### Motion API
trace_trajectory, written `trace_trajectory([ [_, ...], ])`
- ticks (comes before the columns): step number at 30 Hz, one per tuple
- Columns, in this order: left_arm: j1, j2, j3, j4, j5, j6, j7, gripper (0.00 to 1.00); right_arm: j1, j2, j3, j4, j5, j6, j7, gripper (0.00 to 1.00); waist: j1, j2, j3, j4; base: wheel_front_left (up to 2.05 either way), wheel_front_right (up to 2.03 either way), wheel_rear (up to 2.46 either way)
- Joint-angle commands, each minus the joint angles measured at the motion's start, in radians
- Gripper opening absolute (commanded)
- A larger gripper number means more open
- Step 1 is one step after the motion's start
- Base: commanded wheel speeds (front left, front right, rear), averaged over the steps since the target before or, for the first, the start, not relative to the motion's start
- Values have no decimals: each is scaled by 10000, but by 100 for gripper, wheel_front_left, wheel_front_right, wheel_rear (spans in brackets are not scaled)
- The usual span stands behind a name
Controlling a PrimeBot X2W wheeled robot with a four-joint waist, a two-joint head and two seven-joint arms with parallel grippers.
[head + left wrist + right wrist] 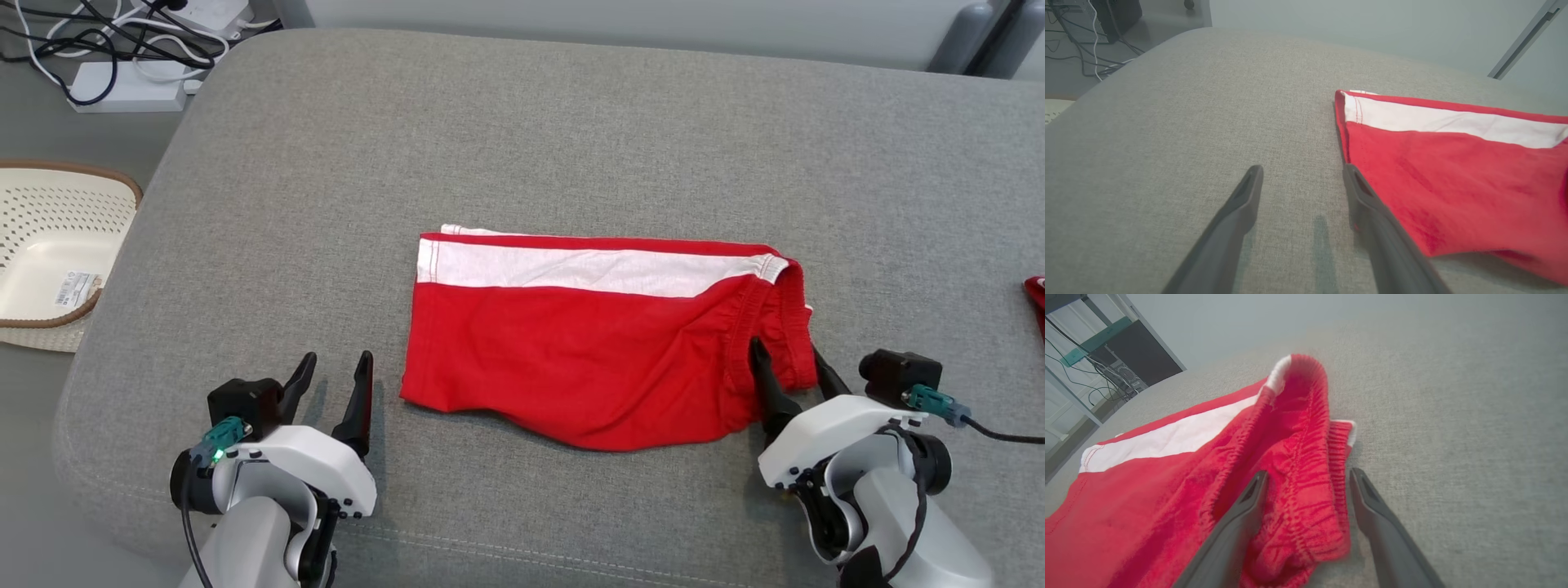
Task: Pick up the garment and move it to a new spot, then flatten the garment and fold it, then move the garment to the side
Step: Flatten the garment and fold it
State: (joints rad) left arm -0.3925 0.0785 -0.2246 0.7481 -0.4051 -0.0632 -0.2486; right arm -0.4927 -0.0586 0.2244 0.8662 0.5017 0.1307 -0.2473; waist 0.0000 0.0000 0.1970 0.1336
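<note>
The garment (588, 343) is a pair of red shorts with a white side stripe, folded over and lying flat on the grey cushion (571, 122). Its elastic waistband (1306, 465) bunches up at the right end. My right gripper (788, 359) is open, its two dark fingers standing either side of that waistband edge without pinching it. My left gripper (336, 371) is open over bare cushion just left of the garment's lower left corner. In the left wrist view the right finger (1372, 212) overlaps the red hem (1412, 171) without touching it.
A cream perforated basket (49, 245) sits on the floor to the left of the cushion. Cables and a white power strip (131, 86) lie at the far left. A bit of red shows at the right edge (1037, 302).
</note>
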Motion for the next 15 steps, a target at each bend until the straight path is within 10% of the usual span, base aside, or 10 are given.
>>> trace_trajectory([
  [1, -103, 193, 364, -256, 158, -98, -131, 100, -100, 83, 336, -84, 195, 0, -143, 100, 0, 0, 4, 43, 0, 0, 0],
  [10, -17, 56, 589, -247, 381, -308, -132, 100, -470, 83, 1280, 673, 1478, 0, -29, 100, 0, 0, 56, 168, 0, 0, 0],
  [11, -10, 24, 646, -245, 418, -352, -132, 100, -570, 83, 1529, 804, 1870, 0, 75, 42, 0, 0, 81, 197, 0, 0, 0],
  [12, -1, 11, 676, -255, 438, -374, -132, 100, -632, 83, 1614, 884, 2029, 0, 77, 11, 0, 0, 96, 214, 0, 0, 0],
  [15, 11, -31, 752, -330, 505, -428, -132, 100, -868, 83, 1600, 1361, 2222, 0, 20, 0, 0, 0, 128, 270, 0, 0, 0],
])
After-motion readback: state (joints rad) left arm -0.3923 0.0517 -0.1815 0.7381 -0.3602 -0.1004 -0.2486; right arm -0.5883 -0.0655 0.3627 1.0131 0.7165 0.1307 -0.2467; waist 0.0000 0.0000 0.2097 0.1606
